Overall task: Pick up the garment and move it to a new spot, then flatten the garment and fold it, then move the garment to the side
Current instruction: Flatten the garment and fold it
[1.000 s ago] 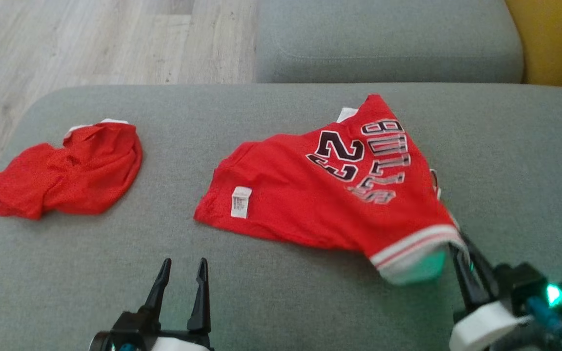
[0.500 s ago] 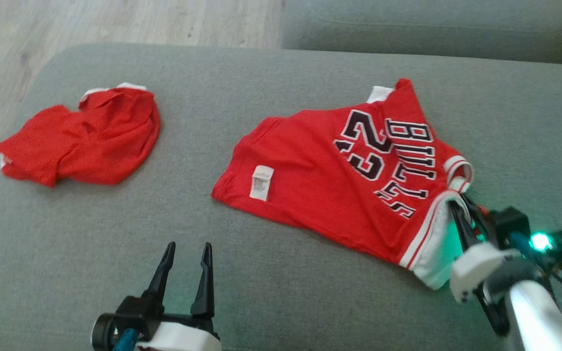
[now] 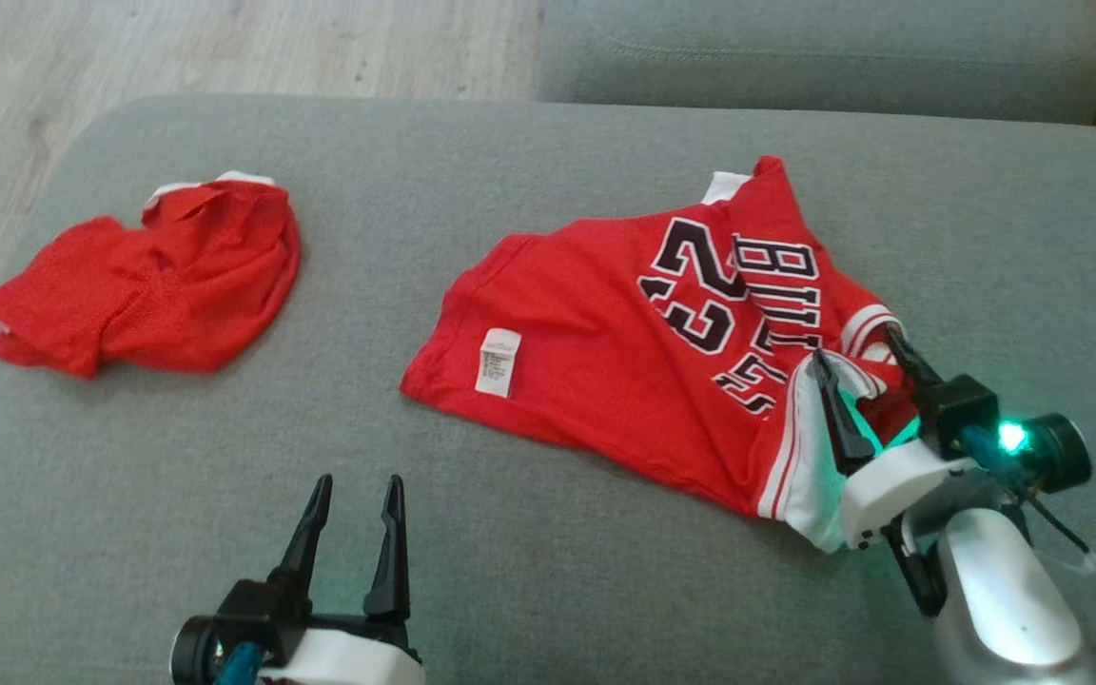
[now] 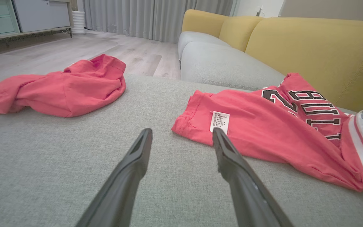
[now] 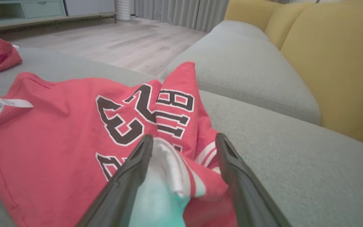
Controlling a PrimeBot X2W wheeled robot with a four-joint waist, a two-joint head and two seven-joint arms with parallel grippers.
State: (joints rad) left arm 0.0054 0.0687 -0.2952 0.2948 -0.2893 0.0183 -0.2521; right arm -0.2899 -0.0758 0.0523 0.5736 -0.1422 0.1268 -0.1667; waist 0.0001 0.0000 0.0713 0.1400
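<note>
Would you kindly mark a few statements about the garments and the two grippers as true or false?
1. The jersey reads BULLS 23. True.
2. The left gripper is shut on cloth. False: it is open and empty, short of the jersey's white label.
3. A second red garment lies crumpled to the jersey's left. True.
4. The right gripper has its fingers pressed together. False: they stand apart, with the jersey's striped hem between them.
5. Both garments lie on a wooden table. False: both lie on the grey cushion.

Red jersey (image 3: 605, 381) on grey sofa (image 3: 548, 571), right hand (image 3: 854, 344) at its hem.
</note>
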